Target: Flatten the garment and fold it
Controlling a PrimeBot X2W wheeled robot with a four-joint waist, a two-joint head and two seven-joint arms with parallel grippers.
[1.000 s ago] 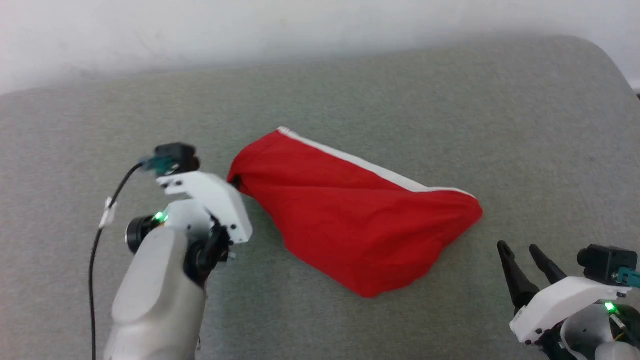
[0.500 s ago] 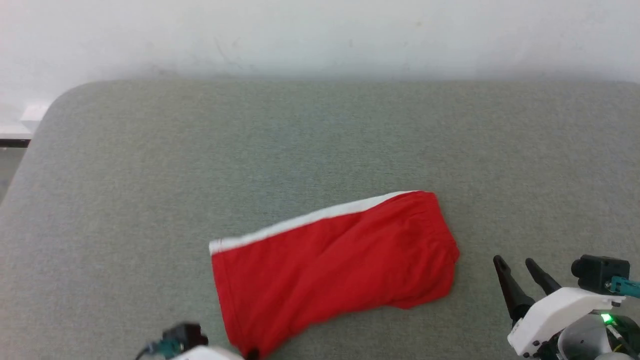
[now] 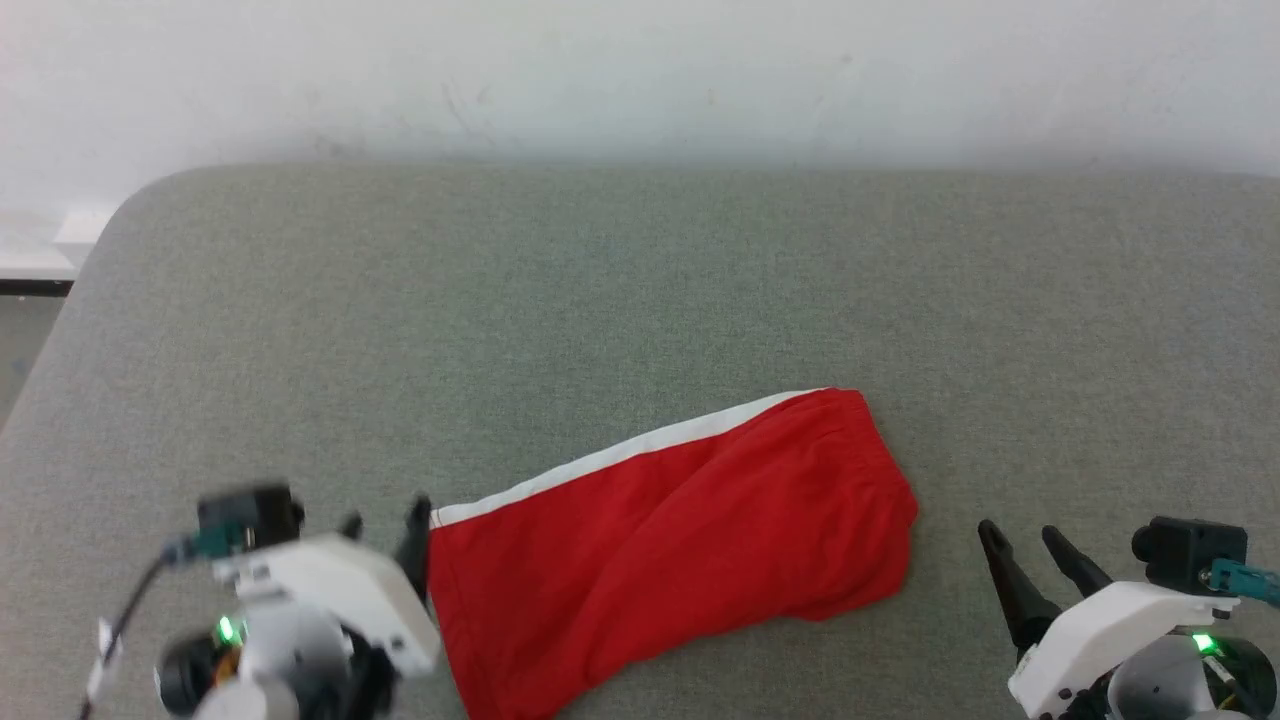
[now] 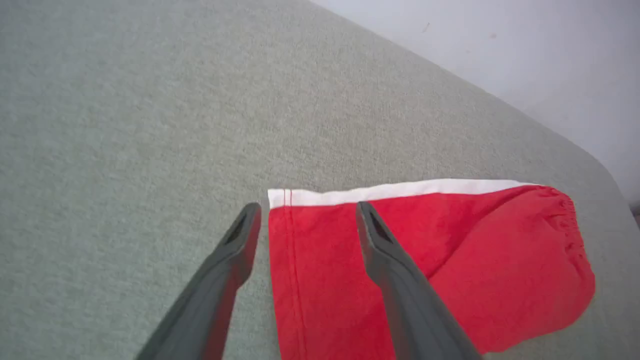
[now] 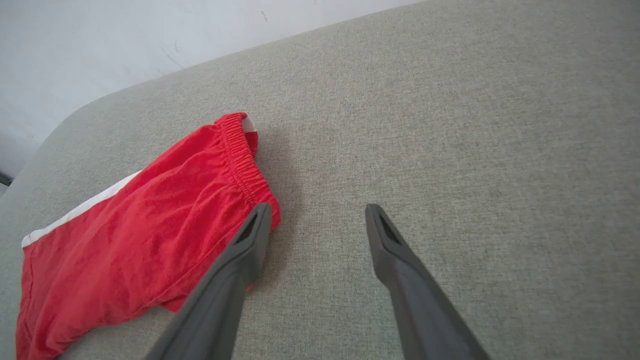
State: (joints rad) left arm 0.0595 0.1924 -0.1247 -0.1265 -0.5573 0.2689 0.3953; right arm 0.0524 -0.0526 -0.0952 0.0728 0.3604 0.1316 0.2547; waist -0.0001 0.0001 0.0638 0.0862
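Red garment (image 3: 680, 540) beside left pincer (image 3: 385, 515)

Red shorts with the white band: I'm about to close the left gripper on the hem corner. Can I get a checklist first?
1. Left gripper open: ok. Its fingers straddle the white-banded hem corner of the red fabric shorts.
2. Fingers touching the fabric: cannot tell.
3. Right gripper open and empty: ok. It sits beside the elastic waistband.
4. Shorts flat: not ok. A diagonal fold and wrinkles show.
5. Shorts wholly on the grey padded surface: cannot tell. The near corner runs off the head view's bottom edge.
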